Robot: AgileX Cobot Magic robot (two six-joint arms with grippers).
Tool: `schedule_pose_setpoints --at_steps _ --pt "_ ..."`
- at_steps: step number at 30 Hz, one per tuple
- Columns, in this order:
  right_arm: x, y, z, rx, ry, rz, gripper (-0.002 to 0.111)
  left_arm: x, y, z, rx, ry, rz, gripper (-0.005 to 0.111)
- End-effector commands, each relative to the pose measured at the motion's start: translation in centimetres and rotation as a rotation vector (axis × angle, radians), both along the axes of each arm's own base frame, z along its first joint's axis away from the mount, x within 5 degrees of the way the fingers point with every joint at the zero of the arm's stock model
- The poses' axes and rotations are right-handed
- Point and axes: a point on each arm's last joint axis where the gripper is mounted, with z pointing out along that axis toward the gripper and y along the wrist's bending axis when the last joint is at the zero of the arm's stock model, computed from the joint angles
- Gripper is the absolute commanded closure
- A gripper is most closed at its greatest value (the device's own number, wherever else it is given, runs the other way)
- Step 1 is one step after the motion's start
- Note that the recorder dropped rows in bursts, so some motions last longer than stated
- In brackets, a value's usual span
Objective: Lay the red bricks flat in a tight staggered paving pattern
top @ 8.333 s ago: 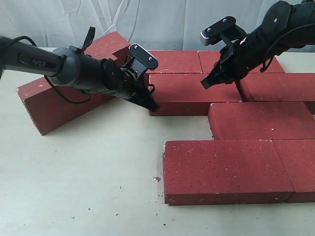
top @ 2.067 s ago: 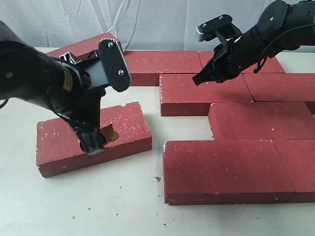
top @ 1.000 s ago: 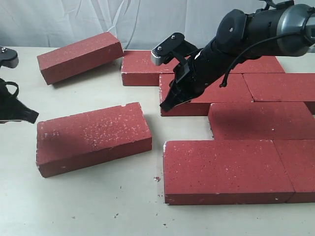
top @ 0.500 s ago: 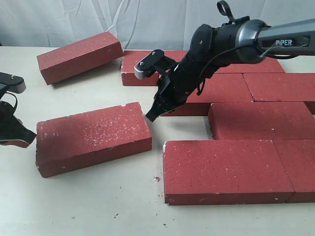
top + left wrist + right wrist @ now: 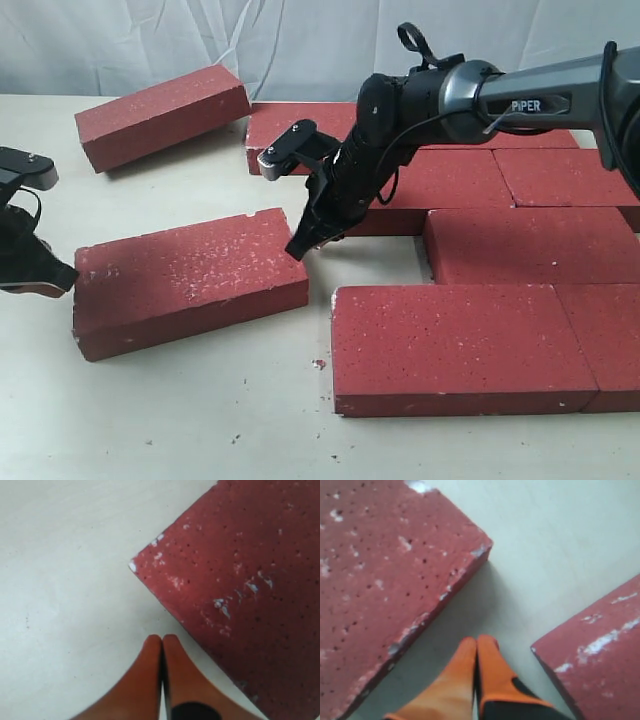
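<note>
Far left first: the left pincer is by the loose brick's left end, about where it was moments ago. It now sits low on the worktop with its tips pinched tight together, holding nothing. Directly to its right lies the loose brick, flat but skewed, its near corner just beside those tips. Whether they touch or sit a whisker apart, we cannot tell. The brick itself has not budged over the last second. Further back from that pincer, a stray brick lies at an angle to the rows, not yet dealt with.

Moving right, here is the big change: the right pincer. It was hovering above the laid rows, and it has now swung down and across. Its tips are also squeezed shut and empty. They point into the bare strip between the loose brick's right end and the second-row brick. To the right of that pincer runs the third-row brick, and on its near side lies the front-row brick.

What does it mean? We read it as a switch from dragging to nudging. The loose brick is bracketed at both ends, and the open slot for it sits beside the third-row brick, behind the front row. It needs squaring up and sliding right, and for now the right pincer stands in that lane.
</note>
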Motion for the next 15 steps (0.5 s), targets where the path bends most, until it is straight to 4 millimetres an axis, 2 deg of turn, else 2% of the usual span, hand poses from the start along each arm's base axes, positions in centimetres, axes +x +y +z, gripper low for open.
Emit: schedule_pose_setpoints --at_steps 1,7,15 --pt "-0.1 0.3 0.3 0.006 0.0 -0.011 0.109 0.3 0.0 0.2 -0.012 -0.019 0.01 0.107" --pt "-0.9 1.4 0.2 0.002 0.007 0.023 0.109 0.4 -0.1 -0.3 -0.039 0.002 0.028 0.107" --pt "-1.4 1.3 1.4 0.008 0.038 0.031 0.109 1.0 -0.3 -1.0 -0.068 -0.01 0.021 0.107"
